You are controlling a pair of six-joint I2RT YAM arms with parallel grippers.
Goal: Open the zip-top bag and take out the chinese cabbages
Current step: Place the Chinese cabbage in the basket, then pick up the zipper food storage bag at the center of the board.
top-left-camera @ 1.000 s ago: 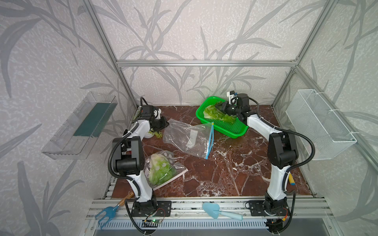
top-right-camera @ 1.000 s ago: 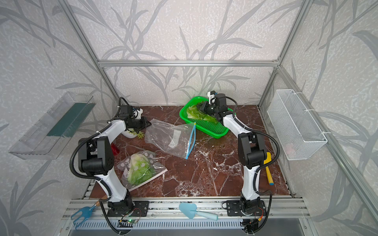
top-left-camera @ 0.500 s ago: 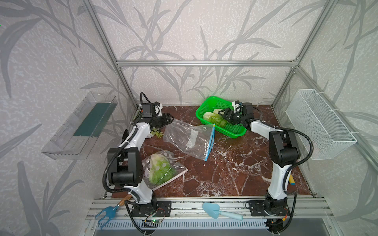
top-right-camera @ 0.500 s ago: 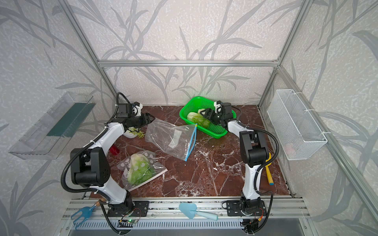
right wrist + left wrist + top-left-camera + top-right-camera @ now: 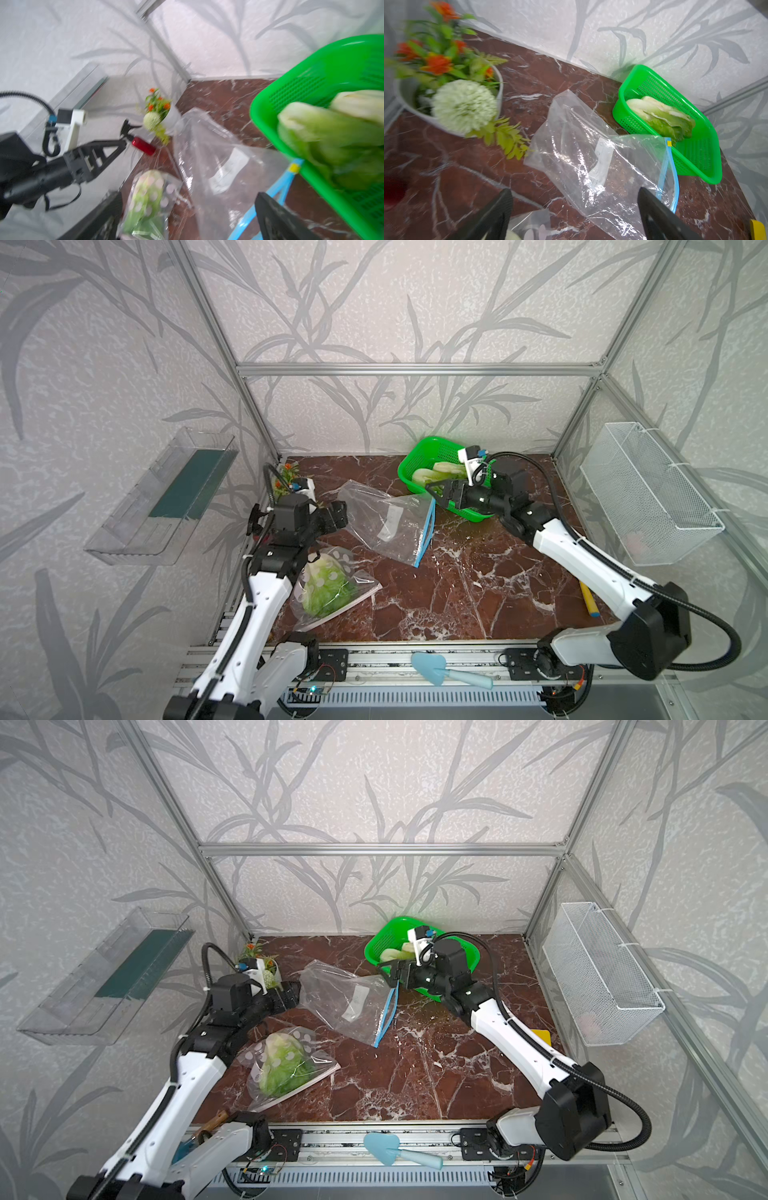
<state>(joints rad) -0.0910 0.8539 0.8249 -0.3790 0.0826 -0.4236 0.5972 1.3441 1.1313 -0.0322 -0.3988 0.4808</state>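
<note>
Plastic zip-top bag is lying empty by the basket; left end effector and right end effector, both open, are moving fast.

Walls: pale grey textured paper with a darker grey bamboo-leaf print, on three sides. Aluminium frame: slotted bars up the back corners, one crossbar along the back wall. Floor is a marble slab, red-brown with white veins and a faint sheen. Clear plastic shelf fixed to one side wall, a dark green strip in it. White wire basket hung on the opposite side wall. Slotted metal rail along the near edge. Light soft, even.
</note>
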